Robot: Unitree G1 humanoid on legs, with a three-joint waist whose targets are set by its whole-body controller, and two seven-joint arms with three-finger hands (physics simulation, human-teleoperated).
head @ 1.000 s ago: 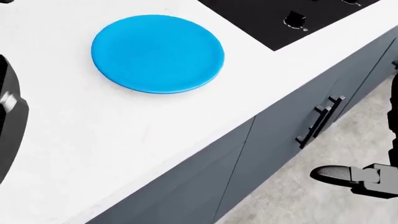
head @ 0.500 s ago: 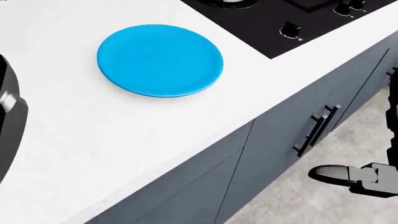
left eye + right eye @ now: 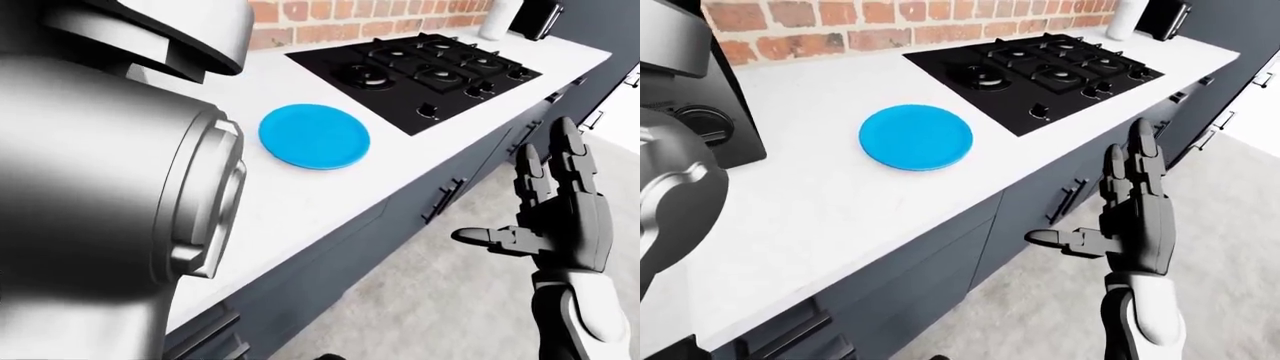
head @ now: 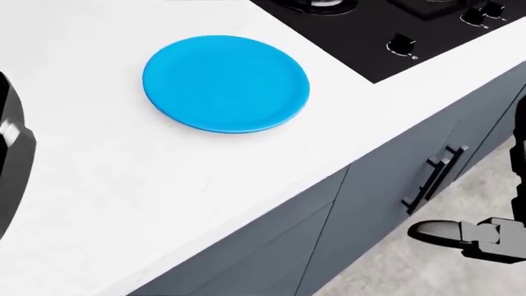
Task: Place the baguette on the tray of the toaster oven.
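Observation:
No baguette shows in any view. A dark appliance with a round knob (image 3: 702, 120), likely the toaster oven, stands at the left of the right-eye view against the brick wall; no tray shows. A blue plate (image 4: 226, 83) lies empty on the white counter (image 4: 123, 197). My right hand (image 3: 1100, 202) is open and empty, fingers up and thumb out, over the floor beside the cabinet fronts. My left arm (image 3: 100, 202) fills the left of the left-eye view as a big grey shape; its hand is out of view.
A black gas stove (image 3: 1040, 71) is set in the counter right of the plate. Dark cabinet doors with bar handles (image 4: 431, 179) run below the counter edge. A white bottle (image 3: 1123, 19) and a dark object stand at the top right. Grey floor (image 3: 1240, 225) lies to the right.
The whole head view has shifted: plate, stove and cabinet handle sit a little further right, so the camera moved. My right hand holds the same spot at the lower right.

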